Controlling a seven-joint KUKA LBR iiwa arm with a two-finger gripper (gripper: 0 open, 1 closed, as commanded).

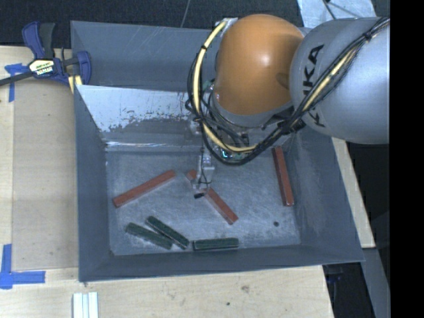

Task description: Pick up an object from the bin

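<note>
My gripper [202, 185] hangs down in the middle of the bin, its thin fingers coming down across the upper middle of a reddish-brown stick [218, 204] that runs diagonally down to the right. The fingertips sit close together at that stick; I cannot see whether they grip it. Another reddish-brown stick [144, 188] lies to the left, slanting up towards the gripper.
Another reddish-brown stick [283, 176] leans along the right wall. Three dark green sticks [159, 233] [215, 244] lie near the front wall. The arm's orange dome and cables hang over the bin's back right.
</note>
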